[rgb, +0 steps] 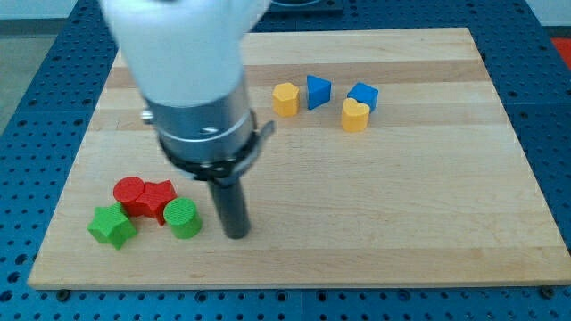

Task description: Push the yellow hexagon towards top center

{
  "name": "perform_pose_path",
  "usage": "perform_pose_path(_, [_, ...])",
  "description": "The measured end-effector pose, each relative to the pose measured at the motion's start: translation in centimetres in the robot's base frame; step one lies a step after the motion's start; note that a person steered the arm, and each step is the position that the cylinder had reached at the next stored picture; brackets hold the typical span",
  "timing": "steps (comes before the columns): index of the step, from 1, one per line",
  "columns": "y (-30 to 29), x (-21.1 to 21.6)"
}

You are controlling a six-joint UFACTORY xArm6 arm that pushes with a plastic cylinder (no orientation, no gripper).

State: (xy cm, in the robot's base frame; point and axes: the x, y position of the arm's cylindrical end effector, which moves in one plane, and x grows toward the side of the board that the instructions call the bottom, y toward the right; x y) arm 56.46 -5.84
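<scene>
The yellow hexagon [285,99] lies on the wooden board [401,187] in the upper middle, close to a blue triangular block [318,91] on its right. My tip [236,234] rests on the board at the lower left, far below and left of the yellow hexagon. It stands just right of a green round block [183,218]. The arm's white and grey body fills the view's upper left.
A yellow heart [355,115] and a blue block [363,94] sit right of the triangle. At the lower left lie a red round block [129,191], a red star [159,198] and a green star [111,225]. A blue perforated table surrounds the board.
</scene>
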Motion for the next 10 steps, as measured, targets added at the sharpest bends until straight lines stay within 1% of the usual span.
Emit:
perform_pose_path(1, [3.7, -0.4])
perform_pose_path(3, [4.1, -0.5])
perform_pose_path(4, [4.1, -2.3])
perform_pose_path(7, [4.1, -17.1])
perform_pose_path(9, [4.1, -24.6])
perform_pose_path(10, [4.1, -27.5])
